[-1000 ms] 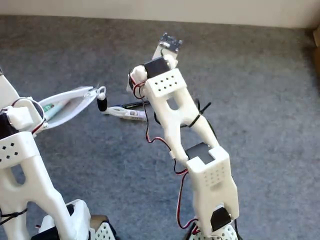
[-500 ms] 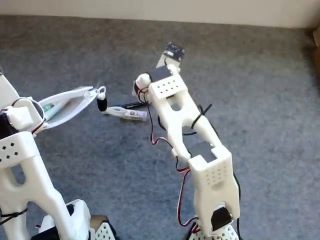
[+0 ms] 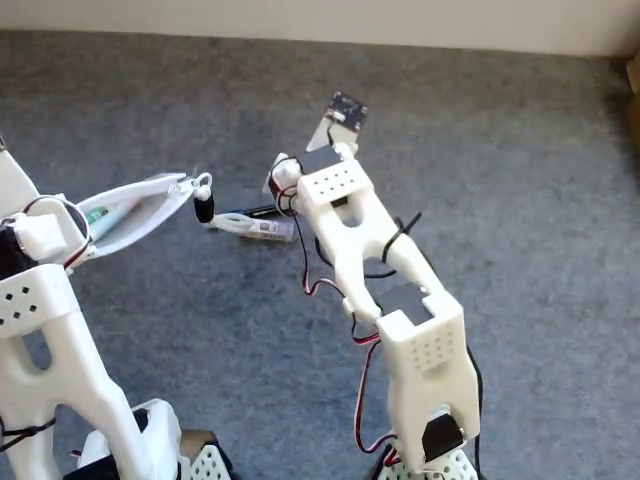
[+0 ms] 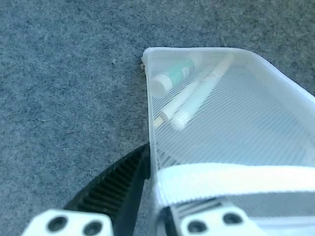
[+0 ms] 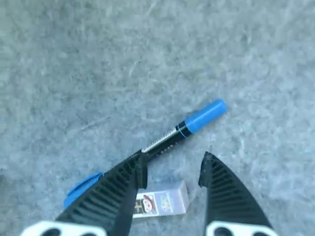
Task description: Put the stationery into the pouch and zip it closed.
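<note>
Right gripper (image 5: 174, 160) lower (above marker (image 5: 202, 114))

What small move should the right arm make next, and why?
Probably lower the right gripper and close it on the blue-capped marker: its jaws stand open right above it, and the marker lies on the carpet, outside the pouch.

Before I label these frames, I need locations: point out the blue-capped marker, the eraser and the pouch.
blue-capped marker (image 5: 184, 128), right wrist view, where the cap meets the barrel.
eraser (image 5: 162, 202), right wrist view, its printed label face.
pouch (image 4: 256, 123), left wrist view, bare mesh wall.
</note>
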`<state>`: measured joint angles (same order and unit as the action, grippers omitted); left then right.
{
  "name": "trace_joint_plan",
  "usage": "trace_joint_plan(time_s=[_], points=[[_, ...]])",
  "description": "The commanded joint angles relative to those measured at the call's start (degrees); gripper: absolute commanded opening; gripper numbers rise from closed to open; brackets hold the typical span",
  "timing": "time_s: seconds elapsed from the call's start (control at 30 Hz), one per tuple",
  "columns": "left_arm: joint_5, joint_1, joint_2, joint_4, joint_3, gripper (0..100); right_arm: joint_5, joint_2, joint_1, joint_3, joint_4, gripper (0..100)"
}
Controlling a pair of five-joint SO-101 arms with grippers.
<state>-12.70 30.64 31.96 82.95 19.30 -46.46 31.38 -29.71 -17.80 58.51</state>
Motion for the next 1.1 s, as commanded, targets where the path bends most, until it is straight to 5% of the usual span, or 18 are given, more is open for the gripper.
trace_joint_plan(time_s=[0.0,0.17,0.47,0.73,1.07], points=[[0.5,0.6,0.2,-2.0,0.7,1,-0.2,0.0,1.9,-0.3,-2.4,17.0],[0.5,0.6,0.3,-2.0,0.8,1,-0.2,8.4,2.3,-3.2,-2.4,17.0],[0.5,0.6,0.3,-2.0,0.8,1,-0.9,22.2,3.5,-28.1,14.1,17.0],[0.5,0.6,0.3,-2.0,0.8,1,-4.1,32.8,3.6,-48.3,18.0,17.0],[0.5,0.6,0.3,-2.0,0.8,1,-3.9,37.6,3.3,-53.6,22.5,16.6]])
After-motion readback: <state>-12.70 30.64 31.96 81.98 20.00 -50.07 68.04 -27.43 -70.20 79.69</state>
